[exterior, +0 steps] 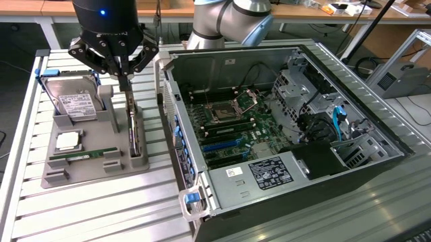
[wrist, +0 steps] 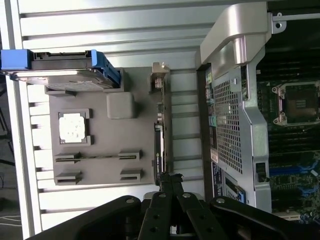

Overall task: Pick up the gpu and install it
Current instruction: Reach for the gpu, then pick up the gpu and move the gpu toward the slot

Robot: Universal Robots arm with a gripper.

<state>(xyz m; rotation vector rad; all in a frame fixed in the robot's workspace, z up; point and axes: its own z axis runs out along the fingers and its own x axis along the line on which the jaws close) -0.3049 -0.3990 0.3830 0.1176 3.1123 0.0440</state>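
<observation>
- The claw (exterior: 124,86) hangs over the near part of the gpu (exterior: 135,128), its two fingers pressed together to a narrow point. That point does not pinch the card's edge; whether it meets it cannot be made out.
- In the wrist view the claw (wrist: 170,176) covers the end of the gpu (wrist: 160,135), so that end is hidden.
- The gpu stands on edge in a slot of the grey holder (exterior: 94,174), at the side nearest the computer case (exterior: 209,65). It shows only as a thin dark strip with a silvery edge, and its faces cannot be read.
- The arm (exterior: 235,20) is cut off by the exterior view's upper edge, as is the claw's black body.
- The case's black front runs out of the exterior view at the lower edge.
- In the holder, toward the exterior view's left, are a hard drive (exterior: 75,103) propped at a tilt, a square processor chip (exterior: 68,141) and a green memory stick (exterior: 84,155).
- The hard drive's blue bracket is cut off at the wrist view's edge.
- Only a narrow band of the slatted surface (exterior: 101,217) separates the holder from the case wall, whose silvery corner stands just beside the card.
- The case lies open upward with the motherboard (exterior: 235,126) exposed. Cables and drive cages crowd the exterior view's right side of it.
</observation>
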